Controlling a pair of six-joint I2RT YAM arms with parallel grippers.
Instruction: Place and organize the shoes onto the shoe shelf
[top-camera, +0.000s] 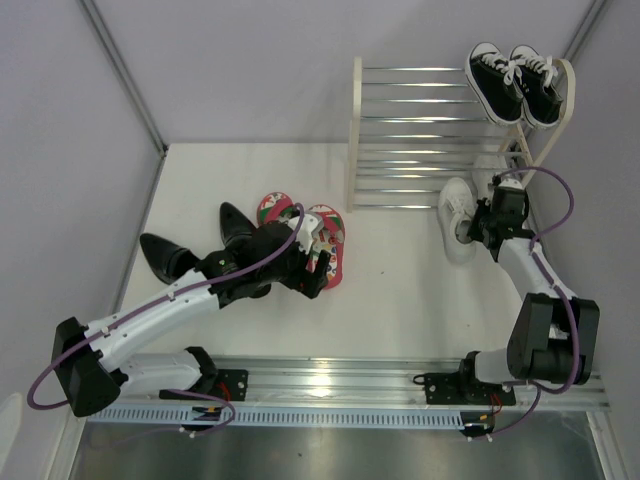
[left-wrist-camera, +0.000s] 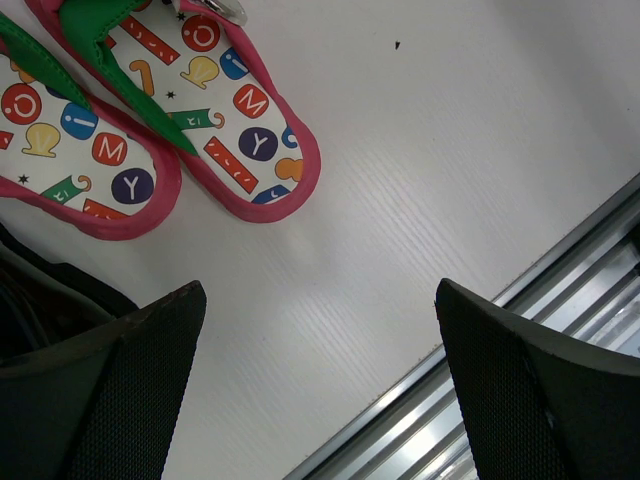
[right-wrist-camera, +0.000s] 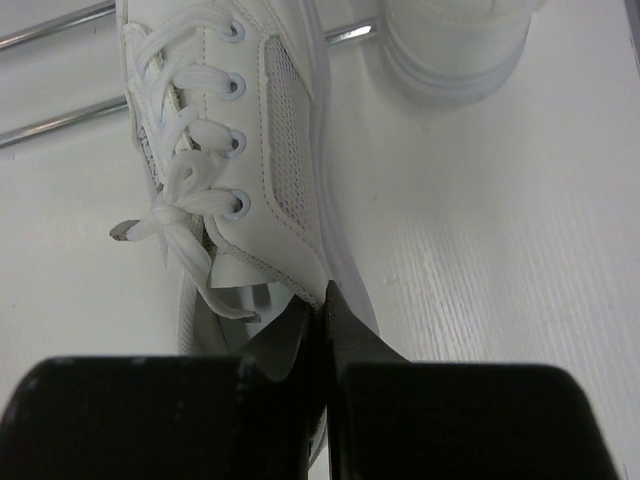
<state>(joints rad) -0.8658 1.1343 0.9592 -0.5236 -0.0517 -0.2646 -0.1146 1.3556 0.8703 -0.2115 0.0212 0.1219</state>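
The shoe shelf (top-camera: 420, 135) stands at the back right. My right gripper (top-camera: 478, 226) is shut on the side collar of a white sneaker (top-camera: 457, 212) held up at the front edge of the shelf. In the right wrist view the fingertips (right-wrist-camera: 345, 325) pinch that sneaker's (right-wrist-camera: 285, 130) collar edge, and a second white sneaker (right-wrist-camera: 455, 45) sits beyond it. Two red flip-flops (top-camera: 328, 240) lie side by side mid-table. My left gripper (top-camera: 310, 265) hovers open and empty over their near ends (left-wrist-camera: 235, 115). Two black dress shoes (top-camera: 165, 255) lie at the left, partly under the left arm.
A pair of black canvas sneakers (top-camera: 515, 82) sits on the shelf's top tier at the right. Shelf bars (right-wrist-camera: 60, 115) run beneath the toe of the held sneaker. A metal rail (top-camera: 330, 385) runs along the near edge and shows in the left wrist view (left-wrist-camera: 560, 330). Grey walls enclose the table.
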